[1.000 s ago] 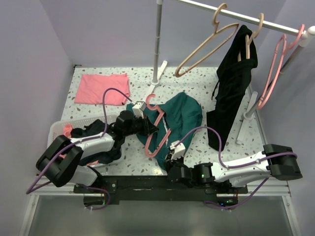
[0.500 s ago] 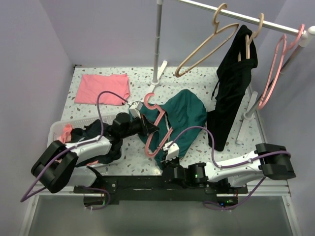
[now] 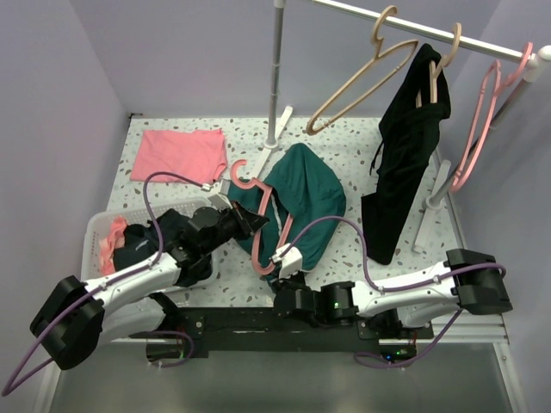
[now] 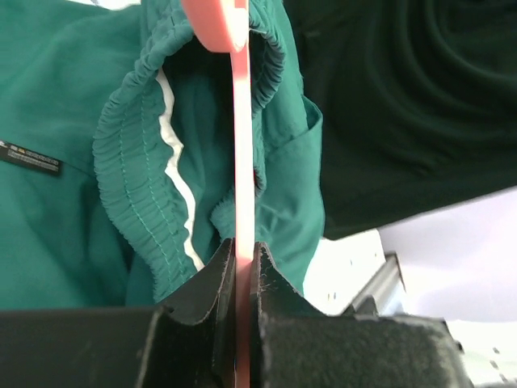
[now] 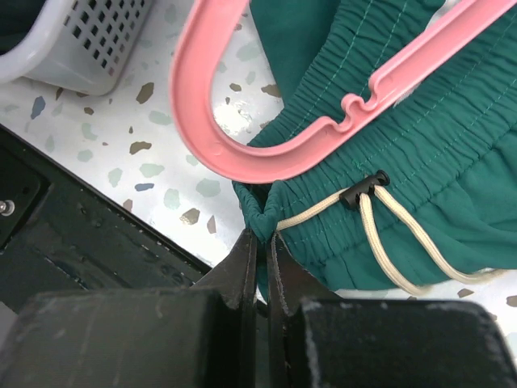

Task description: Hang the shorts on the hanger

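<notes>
The dark teal shorts (image 3: 303, 196) lie bunched on the speckled table, and the salmon-pink hanger (image 3: 277, 225) is threaded into their waistband. My left gripper (image 3: 255, 222) is shut on a thin bar of the hanger (image 4: 241, 162), with the elastic waistband (image 4: 133, 178) gathered round it. My right gripper (image 3: 278, 270) is shut on the shorts' waistband edge (image 5: 260, 217), just below the hanger's curved end (image 5: 194, 105). The cream drawstring (image 5: 396, 234) trails to the right.
A white basket (image 3: 96, 231) of dark clothes sits under my left arm. The flat pink cloth (image 3: 176, 153) lies at the back left. The rack pole (image 3: 275, 77) stands behind, and on its rail hang tan hangers (image 3: 362, 86), a black garment (image 3: 409, 146) and another pink hanger (image 3: 478, 138).
Both arms have shifted left, carrying the hanger and shorts with them. The left gripper has closed tighter on the hanger bar.
</notes>
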`<state>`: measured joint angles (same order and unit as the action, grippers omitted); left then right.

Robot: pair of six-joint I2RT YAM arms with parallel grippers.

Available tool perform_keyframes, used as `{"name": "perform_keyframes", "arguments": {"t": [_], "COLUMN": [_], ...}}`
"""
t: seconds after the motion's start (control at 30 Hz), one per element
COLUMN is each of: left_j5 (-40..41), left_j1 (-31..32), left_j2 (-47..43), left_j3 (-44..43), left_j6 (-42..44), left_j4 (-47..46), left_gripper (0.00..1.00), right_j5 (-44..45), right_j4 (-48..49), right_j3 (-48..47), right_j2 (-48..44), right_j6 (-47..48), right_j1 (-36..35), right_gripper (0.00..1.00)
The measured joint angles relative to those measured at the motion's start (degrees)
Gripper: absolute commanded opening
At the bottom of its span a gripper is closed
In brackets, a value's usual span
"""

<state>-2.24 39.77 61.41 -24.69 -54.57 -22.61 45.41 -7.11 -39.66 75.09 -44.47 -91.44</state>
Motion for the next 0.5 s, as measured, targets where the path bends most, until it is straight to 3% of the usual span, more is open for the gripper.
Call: {"name": "perform_keyframes", "arguments": {"t": [0.5], "left_j5": [14.6], "left_j1": [8.6], "left_j2": [1.4], "left_j3": [0.0], "left_j6": [2.0], "left_j4": [-0.5], "left_gripper": [0.00], "right_j5": [-0.6], "right_j4": [-4.7], "right_j3": [-7.3], "right_j2": [-3.8], "right_j6": [5.4], "right_j1": [0.1], "right_gripper": [0.00]}}
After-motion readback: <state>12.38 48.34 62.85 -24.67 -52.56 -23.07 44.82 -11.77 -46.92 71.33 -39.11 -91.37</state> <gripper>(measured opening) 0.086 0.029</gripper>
